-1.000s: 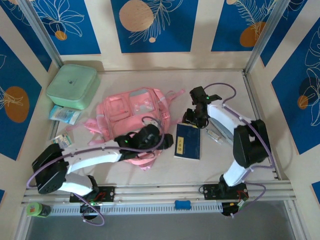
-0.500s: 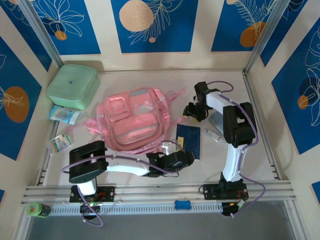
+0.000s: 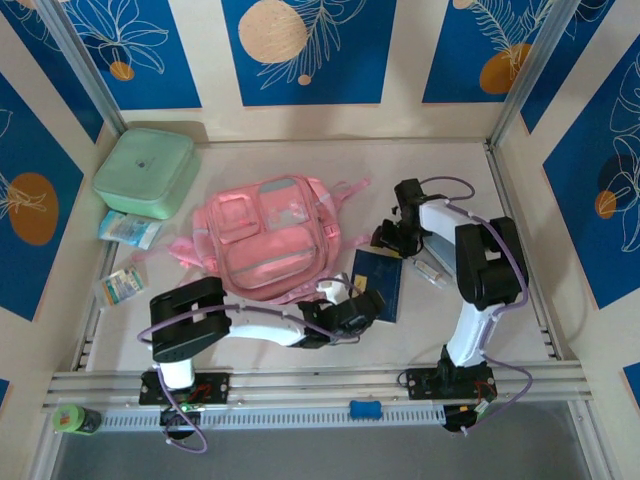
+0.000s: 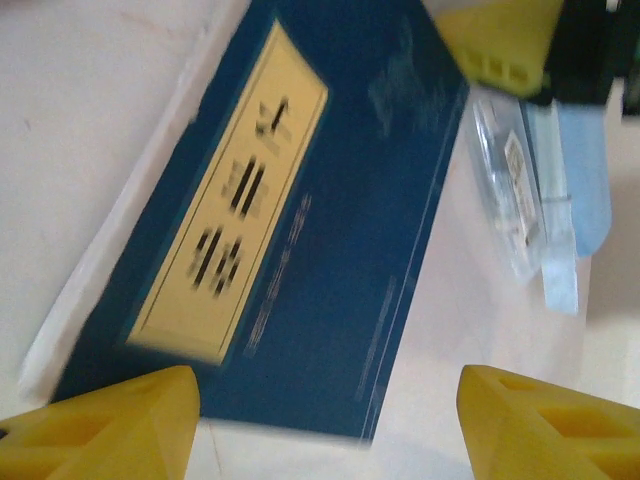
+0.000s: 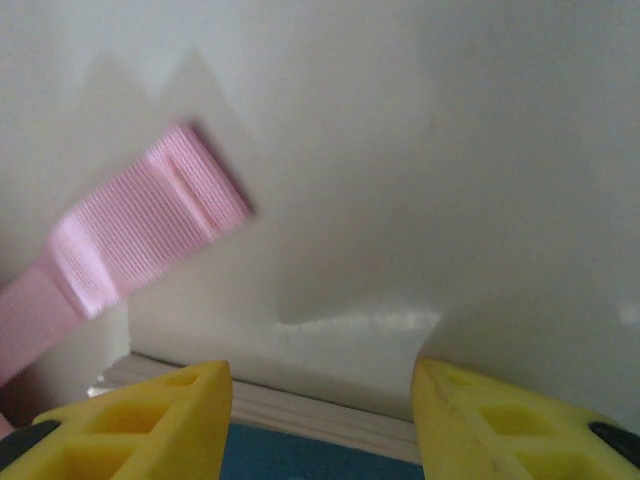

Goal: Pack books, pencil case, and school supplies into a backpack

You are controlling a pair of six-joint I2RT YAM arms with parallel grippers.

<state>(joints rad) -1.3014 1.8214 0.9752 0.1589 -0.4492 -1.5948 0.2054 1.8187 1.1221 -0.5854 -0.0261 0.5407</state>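
- Moved since the earlier frame: your left claw (image 3: 362,306) has swung off the backpack (image 3: 265,240) and round to the near end of the navy book (image 3: 380,282). Your right claw (image 3: 392,240) has settled at that book's far end.
- Navy book: thin paperback, lying flat on the tabletop (image 3: 290,160), pale yellow label (image 4: 235,215) facing up. The backpack is just to its left, and a clear packet (image 4: 505,190) is just to its right.
- Left claw: jaws wide, holding nothing, fingertips set either side of the book's near edge.
- Right claw: jaws apart, empty, low over the book's far edge, where white page edges show.
- Strap (image 5: 150,230): pink ribbed webbing, flat, its end lying just beyond the book's far edge.
- Step in hand, as a judgement: raising the book. The cover looks smooth and the book looks limp, so work a finger under one edge. Steady the opposite end so it does not slide, and keep the strap out of your jaws.
- Backpack: soft pink fabric with clear plastic front pockets. You cannot tell from here whether its mouth is open.
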